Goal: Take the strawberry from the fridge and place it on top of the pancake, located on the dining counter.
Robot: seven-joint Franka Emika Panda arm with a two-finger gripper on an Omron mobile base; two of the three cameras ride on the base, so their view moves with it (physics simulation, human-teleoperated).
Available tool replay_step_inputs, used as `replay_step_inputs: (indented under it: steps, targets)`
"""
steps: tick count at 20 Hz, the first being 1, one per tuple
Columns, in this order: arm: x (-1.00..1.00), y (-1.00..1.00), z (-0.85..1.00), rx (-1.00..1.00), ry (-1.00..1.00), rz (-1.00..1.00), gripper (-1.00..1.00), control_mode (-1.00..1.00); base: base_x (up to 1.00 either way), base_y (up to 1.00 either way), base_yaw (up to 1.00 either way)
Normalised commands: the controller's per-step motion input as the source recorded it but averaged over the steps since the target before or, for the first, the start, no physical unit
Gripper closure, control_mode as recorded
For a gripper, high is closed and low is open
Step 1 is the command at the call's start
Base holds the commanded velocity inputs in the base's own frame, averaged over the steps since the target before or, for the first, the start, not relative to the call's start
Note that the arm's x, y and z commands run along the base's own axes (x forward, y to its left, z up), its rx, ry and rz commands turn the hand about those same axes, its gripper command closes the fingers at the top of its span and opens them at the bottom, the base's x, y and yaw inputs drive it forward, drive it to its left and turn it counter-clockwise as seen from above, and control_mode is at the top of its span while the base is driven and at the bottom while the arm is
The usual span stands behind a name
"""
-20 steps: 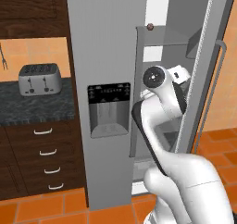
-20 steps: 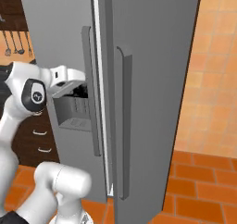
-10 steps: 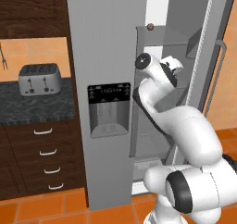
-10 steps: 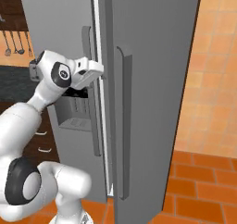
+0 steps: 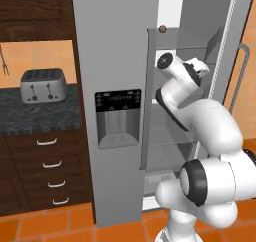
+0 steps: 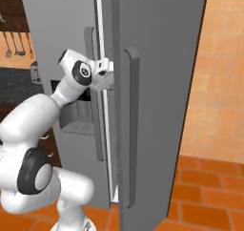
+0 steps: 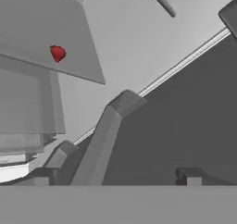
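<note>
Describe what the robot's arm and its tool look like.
The arm is built of rounded, glossy white segments joined by dark grey to black joints with round black end caps. No cables show on it. The tool at its end has two small dark grey fingers with blocky, squared tips.

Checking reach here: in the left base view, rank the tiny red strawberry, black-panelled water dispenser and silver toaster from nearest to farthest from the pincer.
1. Tiny red strawberry, on the fridge shelf.
2. Black-panelled water dispenser, left door.
3. Silver toaster, far left worktop.
</note>
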Motion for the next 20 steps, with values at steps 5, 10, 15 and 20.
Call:
replay_step_inputs:
  steps: [5,10,15,20]
  targets:
    - [-0.41,-1.00,0.00,0.00,-0.03,-0.06,-1.00,-1.00,0.00,0.00,0.00]
    - [-0.29,-1.00,0.06,0.00,-0.06,-0.04,-1.00,-1.00,0.00,0.00,0.00]
    - [-0.04,-1.00,0.01,0.05,0.00,-0.03,-1.00,-1.00,0.00,0.00,0.00]
    - [0.00,-0.95,0.00,0.12,0.00,-0.02,-1.00,-1.00,0.00,0.00,0.00]
